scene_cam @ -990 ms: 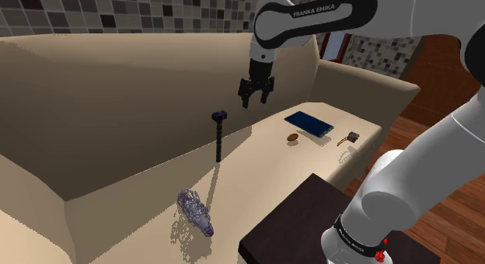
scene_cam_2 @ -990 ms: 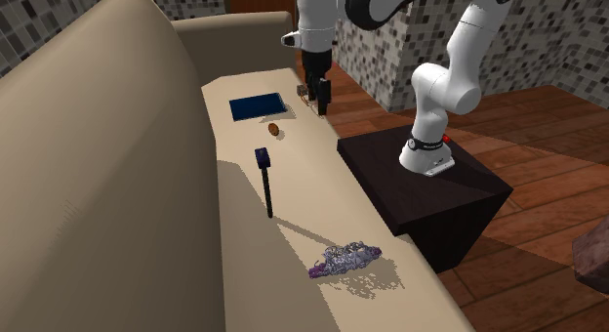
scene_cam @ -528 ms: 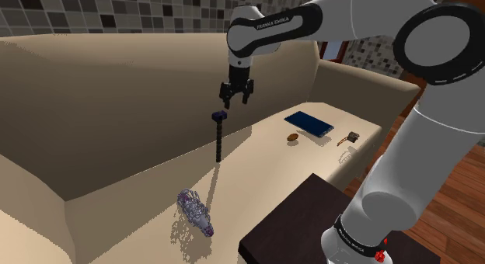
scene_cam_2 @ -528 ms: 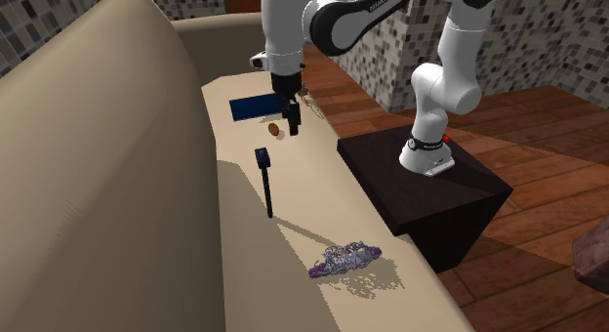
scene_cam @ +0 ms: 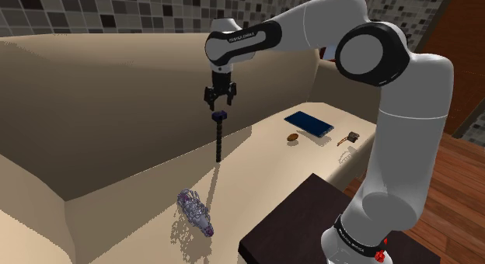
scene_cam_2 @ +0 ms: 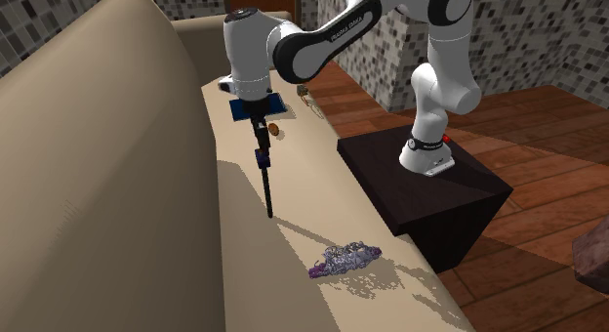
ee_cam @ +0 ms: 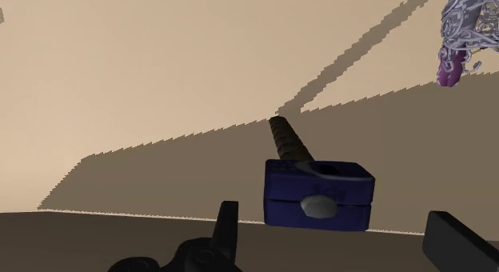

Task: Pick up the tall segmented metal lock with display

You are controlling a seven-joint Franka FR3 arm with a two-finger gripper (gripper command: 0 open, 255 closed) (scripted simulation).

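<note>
Over the beige sofa [scene_cam: 109,123] in the shoulder view, I see the gripper [scene_cam: 218,101] hanging point-down just above the lock [scene_cam: 219,140], which stands upright on the seat cushion close to the backrest: a thin dark segmented shaft topped with a blue block. Toward that view's right a flat blue slab [scene_cam: 308,123] lies on the seat with a small brown lump [scene_cam: 293,137] just beside it, and nearer the camera lies a tangled silver and purple object [scene_cam: 196,212], well apart from the lock. From the second exterior view the arm reaches across from the dark stand [scene_cam_2: 444,198], and the gripper [scene_cam_2: 260,137] sits directly over the lock's blue head [scene_cam_2: 262,158], very near it (I cannot tell from here whether they touch). The shaft throws a long shadow across the cushion toward the tangled object [scene_cam_2: 346,260]. Through the wrist view the gripper [ee_cam: 332,216] is spread wide: one black finger [ee_cam: 228,224] stands off one side of the blue head [ee_cam: 318,194], the other off the opposite side, with a gap on each side, so nothing is held. A pale round button shows on the head's near face, and the ribbed shaft runs away beneath it down to the cushion.
</note>
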